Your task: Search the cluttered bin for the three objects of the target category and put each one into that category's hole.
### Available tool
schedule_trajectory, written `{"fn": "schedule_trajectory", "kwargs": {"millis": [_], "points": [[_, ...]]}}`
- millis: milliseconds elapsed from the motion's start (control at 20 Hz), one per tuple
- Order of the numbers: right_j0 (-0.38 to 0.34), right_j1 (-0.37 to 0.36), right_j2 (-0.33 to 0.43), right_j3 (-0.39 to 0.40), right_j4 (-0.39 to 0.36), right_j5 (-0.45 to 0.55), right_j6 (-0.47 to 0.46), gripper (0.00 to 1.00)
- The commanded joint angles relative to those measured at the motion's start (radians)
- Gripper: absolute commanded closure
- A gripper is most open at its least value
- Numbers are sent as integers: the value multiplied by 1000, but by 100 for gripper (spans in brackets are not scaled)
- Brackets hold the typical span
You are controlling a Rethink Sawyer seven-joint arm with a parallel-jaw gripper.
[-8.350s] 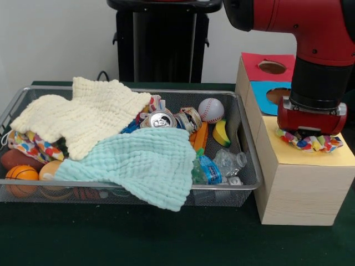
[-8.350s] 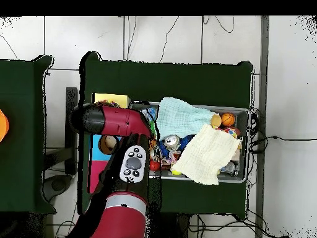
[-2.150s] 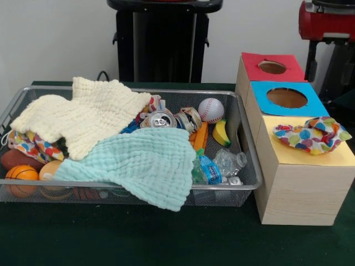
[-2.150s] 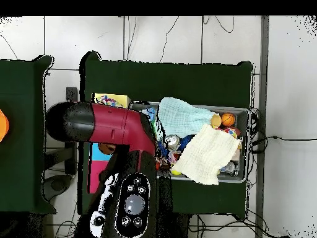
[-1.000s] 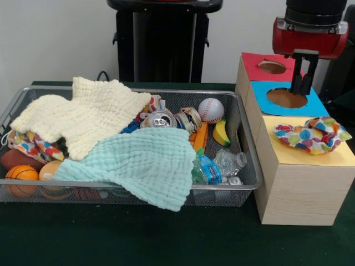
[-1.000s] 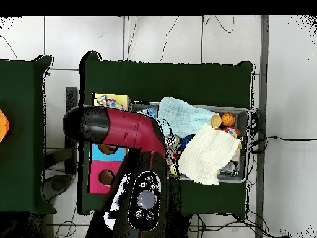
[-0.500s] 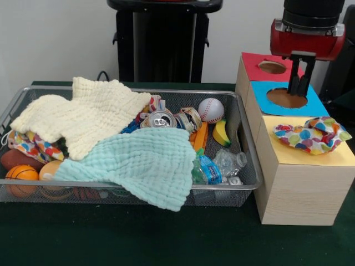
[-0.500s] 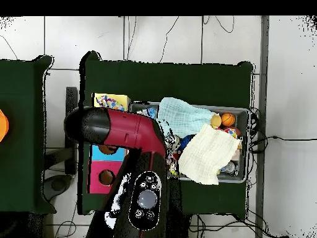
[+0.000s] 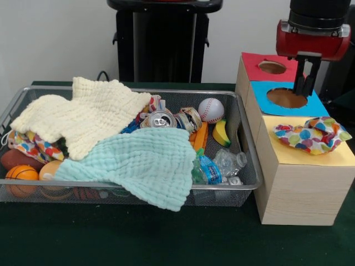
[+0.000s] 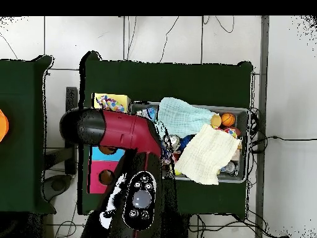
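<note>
The red and black arm's gripper point(image 9: 302, 87) hangs over the blue-topped section of the wooden box point(image 9: 287, 98), its dark fingers close together with nothing between them, just above the round hole. On the yellow-topped section point(image 9: 310, 158), nearest the camera, lies a crumpled cloth with coloured dots point(image 9: 312, 134), covering the spot where that section's hole would be; it spreads toward the box's right edge. The red-topped section point(image 9: 270, 67) at the far end shows its hole uncovered.

Left of the box, just beside it, stands the wire mesh bin point(image 9: 246, 160). A pale yellow knitted cloth point(image 9: 83, 113) drapes the far left part, and a mint green knitted cloth point(image 9: 141, 163) hangs over the near rim, so much of the contents is buried. Open room remains only at the bin's right end, where a white baseball point(image 9: 211, 110), a crushed drinks can point(image 9: 161, 119) and a clear plastic bottle point(image 9: 224, 164) show. An orange toy basketball point(image 9: 21, 174) sits in the near left corner.

In the overhead view the arm point(image 10: 121, 133) hides only the middle part of the box, perhaps the gripper too.
</note>
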Motion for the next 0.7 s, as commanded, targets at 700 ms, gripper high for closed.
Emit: {"fn": "schedule_trajectory", "kwargs": {"millis": [700], "points": [[-26,199,95,-33,15,-151,170,100]]}}
